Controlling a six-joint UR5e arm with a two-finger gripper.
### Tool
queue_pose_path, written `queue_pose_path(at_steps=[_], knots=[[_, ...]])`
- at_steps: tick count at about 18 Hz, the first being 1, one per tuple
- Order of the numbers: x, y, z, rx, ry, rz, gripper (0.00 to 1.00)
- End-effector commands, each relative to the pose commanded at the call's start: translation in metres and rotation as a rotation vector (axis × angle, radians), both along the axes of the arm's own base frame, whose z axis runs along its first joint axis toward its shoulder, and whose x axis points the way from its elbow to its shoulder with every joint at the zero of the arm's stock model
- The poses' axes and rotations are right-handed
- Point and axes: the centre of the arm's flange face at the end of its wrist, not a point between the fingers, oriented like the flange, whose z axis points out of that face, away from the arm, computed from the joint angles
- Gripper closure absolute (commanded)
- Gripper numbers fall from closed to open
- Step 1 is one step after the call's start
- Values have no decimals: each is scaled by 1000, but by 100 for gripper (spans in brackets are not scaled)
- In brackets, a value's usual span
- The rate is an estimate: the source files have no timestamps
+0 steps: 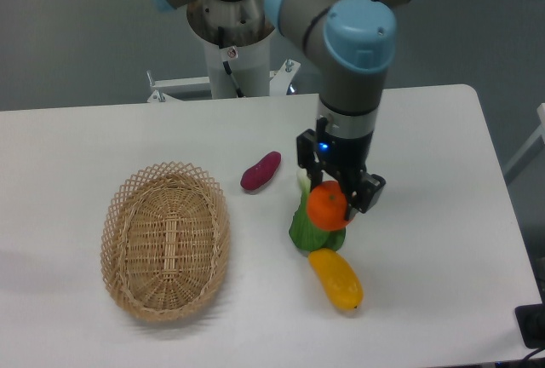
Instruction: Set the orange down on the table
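Centrally, the orange sits pinched between the two dark fingers of the gripper, one finger on its far-left side and the other on its right. The fruit hangs clear of the surface, but whether it touches something below cannot be told from this view. Directly under and just left of the orange lies a green leafy vegetable with a pale stalk end pointing away from the camera; the orange overlaps its upper part in the picture. Just in front of the orange, touching or nearly touching the green vegetable, lies a yellow fruit, elongated and angled toward the lower right. Left of the orange, a little farther back, rests a purple sweet potato, apart from the rest. Well left of the orange stands an oval wicker basket. All of this but the orange rests on the white table. Above the orange, the arm descends nearly vertically, grey with blue joint caps, and a small blue light glows at the wrist.
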Motion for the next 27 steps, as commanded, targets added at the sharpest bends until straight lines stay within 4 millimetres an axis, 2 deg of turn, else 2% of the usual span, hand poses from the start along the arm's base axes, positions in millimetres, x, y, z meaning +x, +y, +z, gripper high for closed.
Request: queue_pose_path(at_steps=[2, 3, 6, 9, 11, 15, 17, 18, 19, 23, 27], knots=[[-20, -8, -20, -30, 36, -17, 33], [-25, -15, -24, -47, 37, -6, 33], [-34, -49, -51, -75, 1, 48, 33], [-44, -72, -60, -110, -31, 109, 33], [-52, -96, -62, -120, -46, 177, 33], [-55, -120, -97, -161, -94, 232, 33], [-58, -121, -128, -246, -110, 228, 33], [-56, -118, -135, -268, -114, 236, 33], [-54, -117, -140, -269, -124, 261, 33], [-40, -91, -154, -275, -144, 312, 33], [-34, -84, -164, -267, -169, 329, 32]])
